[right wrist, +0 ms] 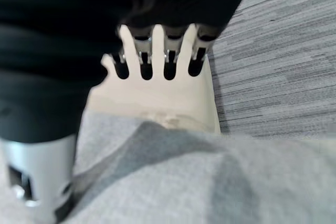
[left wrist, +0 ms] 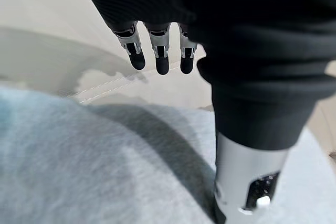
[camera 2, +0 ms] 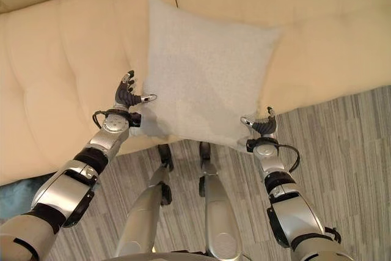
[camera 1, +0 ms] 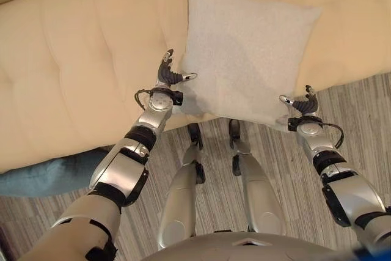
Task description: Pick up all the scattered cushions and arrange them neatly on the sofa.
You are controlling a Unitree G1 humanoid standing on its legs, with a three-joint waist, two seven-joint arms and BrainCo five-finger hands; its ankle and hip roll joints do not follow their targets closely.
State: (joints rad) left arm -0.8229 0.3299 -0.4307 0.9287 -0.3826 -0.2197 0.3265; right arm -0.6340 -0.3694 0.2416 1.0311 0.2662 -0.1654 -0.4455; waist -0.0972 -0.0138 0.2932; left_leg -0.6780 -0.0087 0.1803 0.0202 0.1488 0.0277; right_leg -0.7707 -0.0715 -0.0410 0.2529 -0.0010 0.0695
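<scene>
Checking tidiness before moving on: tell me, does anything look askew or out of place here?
The grey cushion lies tilted on the sofa, its lower edge overhanging the seat front. A blue cushion lies on the floor beside the sofa.

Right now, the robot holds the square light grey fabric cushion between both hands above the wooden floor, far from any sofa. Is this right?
Not quite. The square light grey fabric cushion lies on the cream tufted sofa, as the left eye view shows. The left hand and the right hand are at its two sides.
</scene>
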